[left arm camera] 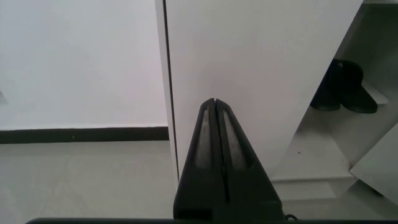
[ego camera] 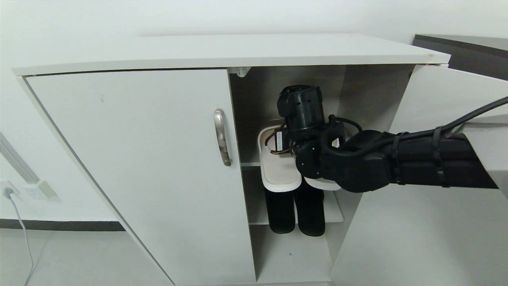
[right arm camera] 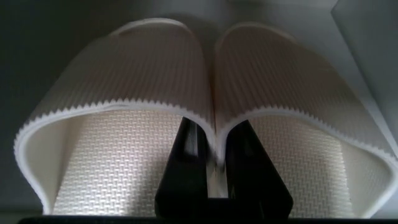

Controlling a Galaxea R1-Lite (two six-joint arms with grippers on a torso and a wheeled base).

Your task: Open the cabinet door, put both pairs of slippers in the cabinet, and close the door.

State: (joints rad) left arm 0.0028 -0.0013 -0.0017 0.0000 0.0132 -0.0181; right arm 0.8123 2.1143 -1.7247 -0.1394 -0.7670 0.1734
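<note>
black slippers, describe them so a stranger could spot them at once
Find the white cabinet with its right door open. Inside, the black slippers lie side by side on the lower shelf, ends overhanging its edge. Unlike the white slippers above, gripped by the right tool, they are dark and untouched.

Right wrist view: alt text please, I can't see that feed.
The right gripper holds a pair of white slippers side by side, one finger under each strap, pinching their touching inner sides together. The strap openings face the camera, and dim cabinet walls lie behind.
</note>
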